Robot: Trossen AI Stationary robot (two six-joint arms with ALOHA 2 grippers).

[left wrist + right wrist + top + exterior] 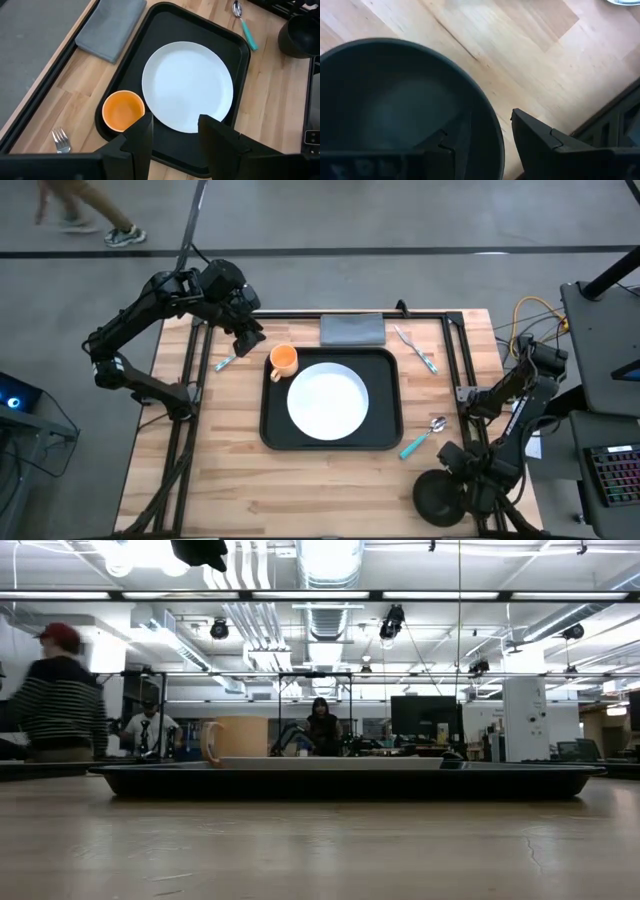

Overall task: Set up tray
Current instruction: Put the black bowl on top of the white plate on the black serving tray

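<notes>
Black tray (270, 420) is set at mid-table, holding a round white plate (327, 401) at its centre and an orange cup (284, 360) in its far left corner. Grey napkin (352, 329) is laid just beyond the tray's far rim. Forks (415, 347) (224, 362) are placed at either side, a teal-handled spoon (424, 436) at the right. Left gripper (173, 135) is held spread and empty above the cup corner. Right gripper (487, 132) is closing over the rim of a dark bowl (436, 496) at the table's near right corner
</notes>
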